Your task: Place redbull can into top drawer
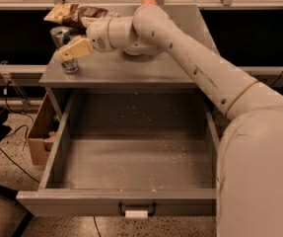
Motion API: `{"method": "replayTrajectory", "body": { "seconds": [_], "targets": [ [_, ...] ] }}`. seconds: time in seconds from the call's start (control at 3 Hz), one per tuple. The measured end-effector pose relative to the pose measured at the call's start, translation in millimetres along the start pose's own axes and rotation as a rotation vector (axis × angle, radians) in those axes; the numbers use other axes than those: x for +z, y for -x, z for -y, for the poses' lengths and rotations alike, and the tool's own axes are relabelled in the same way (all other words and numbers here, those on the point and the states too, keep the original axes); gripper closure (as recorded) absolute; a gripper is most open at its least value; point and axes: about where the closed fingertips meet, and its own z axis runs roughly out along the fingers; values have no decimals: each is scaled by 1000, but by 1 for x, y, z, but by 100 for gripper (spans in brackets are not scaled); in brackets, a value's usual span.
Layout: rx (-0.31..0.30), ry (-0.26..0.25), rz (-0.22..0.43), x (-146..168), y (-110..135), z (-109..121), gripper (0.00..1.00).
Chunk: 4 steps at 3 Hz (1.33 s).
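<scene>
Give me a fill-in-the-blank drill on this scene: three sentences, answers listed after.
1. The top drawer is pulled ___.
2. The redbull can stands on the cabinet top, not inside the ___.
3. The gripper is at the ___, just in front of the snack bag.
Answers: open; drawer; can.
</scene>
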Motion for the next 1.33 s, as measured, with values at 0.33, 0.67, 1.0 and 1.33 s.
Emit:
{"method": "replayTrajectory", "body": {
  "seconds": [0.33, 0.67, 1.0, 1.33],
  "targets": [
    [40, 35, -19, 19, -2, -5, 18],
    [83, 58, -7, 35, -10, -8, 41],
    [87, 61, -6, 37, -12, -8, 65],
    [87, 61, -6, 37, -12, -8, 96]
  ]
}}
